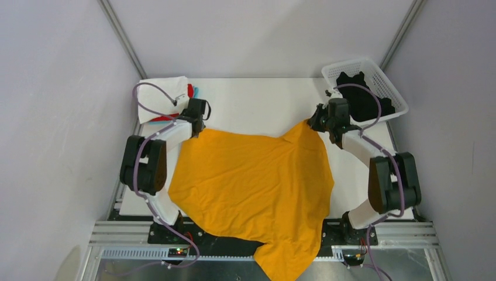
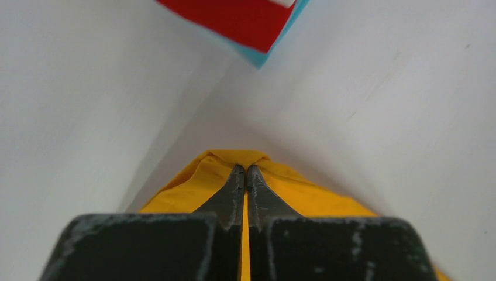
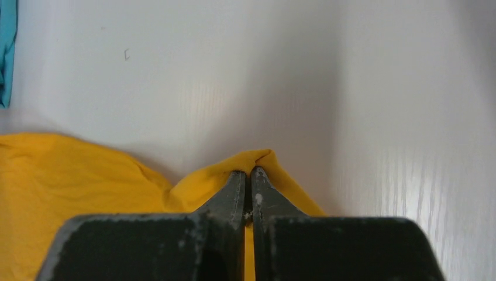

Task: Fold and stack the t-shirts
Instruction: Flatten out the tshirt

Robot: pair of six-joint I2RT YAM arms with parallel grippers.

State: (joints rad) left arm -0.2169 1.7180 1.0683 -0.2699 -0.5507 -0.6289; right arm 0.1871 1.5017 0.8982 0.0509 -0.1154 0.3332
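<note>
Top view: the mustard-yellow t-shirt lies spread on the table, near hem over the front edge, with the left gripper and right gripper at its far corners. Left wrist view: jaws clamped together on a yellow fold, apparently raised off the surface. Right wrist view: jaws clamped likewise on yellow cloth.

Small pale-walled booth, white table in the middle.

Back wall, left wall and right wall plain, greyish-white. Grey metal struts run slantwise up the back corners, one left, one right. Table white, smooth, faintly grained, soft glare on it in the right wrist view. Ribbed aluminium rail along the near edge; shiny metal plate below it. Light even, diffuse; shadows faint.
</note>
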